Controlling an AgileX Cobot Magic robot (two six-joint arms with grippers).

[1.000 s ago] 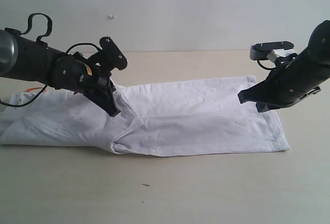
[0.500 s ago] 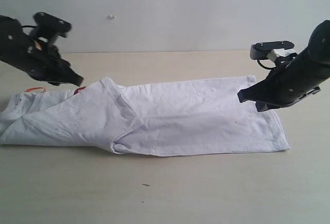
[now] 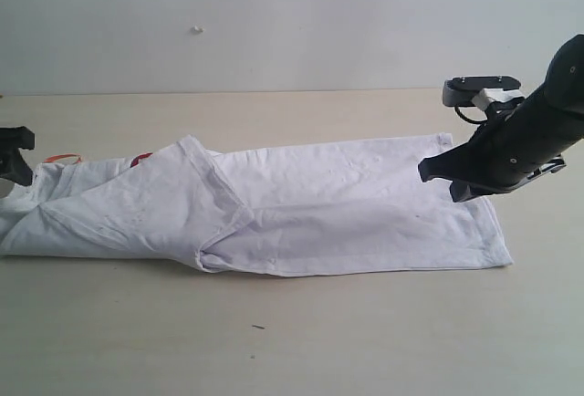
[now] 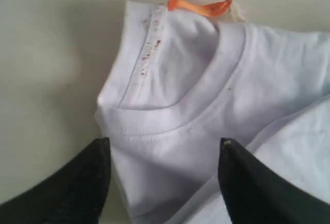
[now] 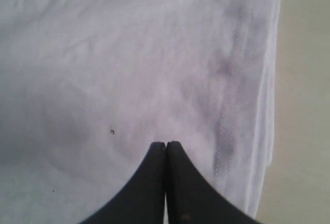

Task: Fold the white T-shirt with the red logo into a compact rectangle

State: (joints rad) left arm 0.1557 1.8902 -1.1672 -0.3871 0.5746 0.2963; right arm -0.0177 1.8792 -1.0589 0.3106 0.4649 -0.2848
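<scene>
Exterior view: we see a beige tabletop (image 3: 292, 341) and a pale wall (image 3: 292, 22). Left tool (image 4: 164, 144) is spread over the white T-shirt (image 3: 319, 213) collar (image 4: 206, 100), empty; right tool (image 5: 166, 144) is pressed together, empty.

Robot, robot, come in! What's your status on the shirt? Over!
Left tool open over the collar. Right tool shut, over the hem end. White T-shirt a long strip, not yet compact. Rumpled fold mid-shirt, over.
</scene>
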